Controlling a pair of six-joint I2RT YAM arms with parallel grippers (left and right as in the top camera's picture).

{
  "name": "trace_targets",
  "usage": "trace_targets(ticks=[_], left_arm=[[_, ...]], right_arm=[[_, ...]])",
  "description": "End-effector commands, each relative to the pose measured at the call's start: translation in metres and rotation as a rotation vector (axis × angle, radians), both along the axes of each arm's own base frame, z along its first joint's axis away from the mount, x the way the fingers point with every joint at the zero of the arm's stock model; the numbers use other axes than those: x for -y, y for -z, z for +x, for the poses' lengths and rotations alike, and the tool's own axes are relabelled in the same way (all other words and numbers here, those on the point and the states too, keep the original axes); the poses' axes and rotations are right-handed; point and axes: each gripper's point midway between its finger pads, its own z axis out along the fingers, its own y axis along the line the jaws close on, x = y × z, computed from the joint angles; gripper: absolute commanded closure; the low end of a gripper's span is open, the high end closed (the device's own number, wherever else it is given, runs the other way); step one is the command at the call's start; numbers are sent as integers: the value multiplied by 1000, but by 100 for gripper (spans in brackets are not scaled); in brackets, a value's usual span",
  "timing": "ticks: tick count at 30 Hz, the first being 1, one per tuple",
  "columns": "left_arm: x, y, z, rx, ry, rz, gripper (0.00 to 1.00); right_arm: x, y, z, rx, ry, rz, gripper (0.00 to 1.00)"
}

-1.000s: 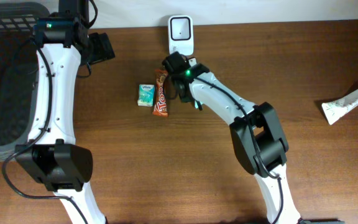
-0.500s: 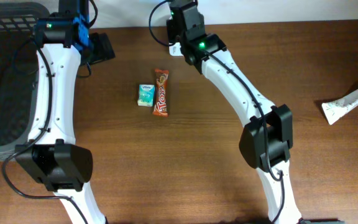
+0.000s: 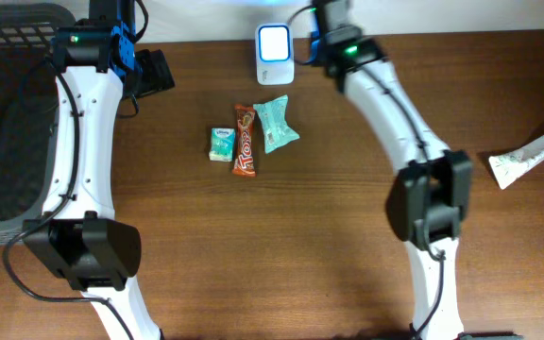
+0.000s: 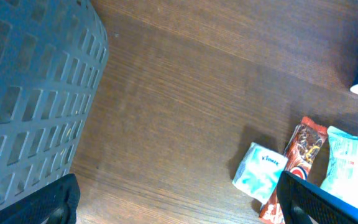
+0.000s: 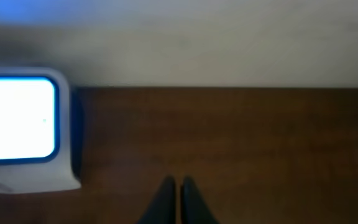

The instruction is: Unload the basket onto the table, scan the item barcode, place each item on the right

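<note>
- The pale teal pouch point(image 3: 276, 125) is lying crumpled and tilted near the table's point(image 3: 348, 236) rear edge, in front of the glowing scanner point(image 3: 275, 43) and just beside a brown-and-red bar point(image 3: 245, 141)
- The bar is showing white letters reading "Top"; the pouch's print is too small to read
- The right gripper point(image 5: 179, 182) is hanging closed and empty beside the scanner; the left gripper point(image 4: 176, 198) is gaping wide
- Dark wood grain is running across the table, a white wall rising behind

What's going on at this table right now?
Two robot arms are set up at a barcode scanner whose screen is lit. The right tool is shut and empty, just right of the scanner. A pale teal pouch lies in front of the scanner, beside a chocolate bar and a small teal packet. The left tool hangs open near the dark basket, holding nothing.
</note>
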Motion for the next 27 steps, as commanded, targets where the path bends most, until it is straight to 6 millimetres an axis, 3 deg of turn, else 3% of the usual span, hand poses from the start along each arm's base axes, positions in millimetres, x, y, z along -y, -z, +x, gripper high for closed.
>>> trace_targets(ticks=[1,3,4,5,8,11,14,17,20,21,23,26,27], left_arm=[[-1,0,1,5,-10,-4,1],[-1,0,1,4,-10,-4,1],[-1,0,1,4,-10,-4,1],[-1,0,1,4,-10,-4,1],[-1,0,1,4,-10,-4,1],[-1,0,1,4,-10,-4,1],[-1,0,1,4,-10,-4,1],[-1,0,1,4,-10,-4,1],[-1,0,1,4,-10,-4,1],[-1,0,1,4,-10,-4,1],[-1,0,1,4,-10,-4,1],[-1,0,1,4,-10,-4,1],[-1,0,1,4,-10,-4,1]], right_arm=[[-47,1,-32,-147,-240,259,84],[-79,15,-54,-252,-347,385,66],[-94,25,-63,-296,-383,410,48],[-101,32,-67,-316,-391,402,37],[-122,72,-82,-384,-398,341,26],[-139,117,-93,-459,-363,364,24],[-140,150,-100,-513,-308,385,30],[-140,155,-102,-525,-305,383,44],[-137,152,-101,-522,-301,383,96],[-133,148,-99,-515,-292,378,96],[-91,117,-89,-461,-177,257,96],[4,54,-82,-348,82,-46,96],[48,31,-85,-312,198,-174,96]])
